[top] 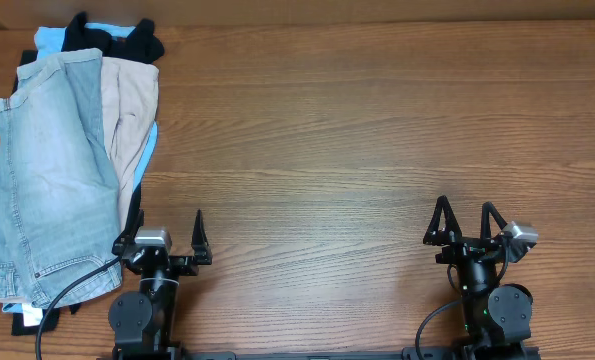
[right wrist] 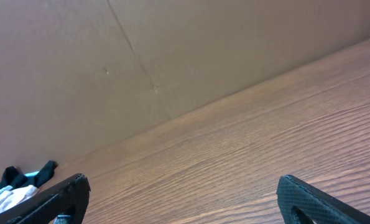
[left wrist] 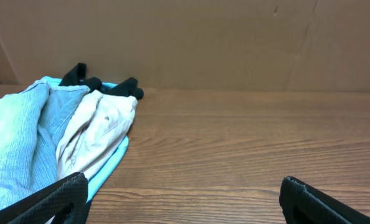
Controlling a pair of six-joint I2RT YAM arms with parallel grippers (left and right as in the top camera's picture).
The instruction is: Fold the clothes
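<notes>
Overhead: denim shorts (top: 52, 170) atop beige shorts (top: 132, 110)

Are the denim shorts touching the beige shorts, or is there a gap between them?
Touching. In the overhead view the denim shorts lie partly on top of the beige shorts, their edge overlapping the beige cloth with no gap.

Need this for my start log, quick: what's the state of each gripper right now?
Left gripper: open, holding nothing.
Right gripper: open, holding nothing.
</notes>
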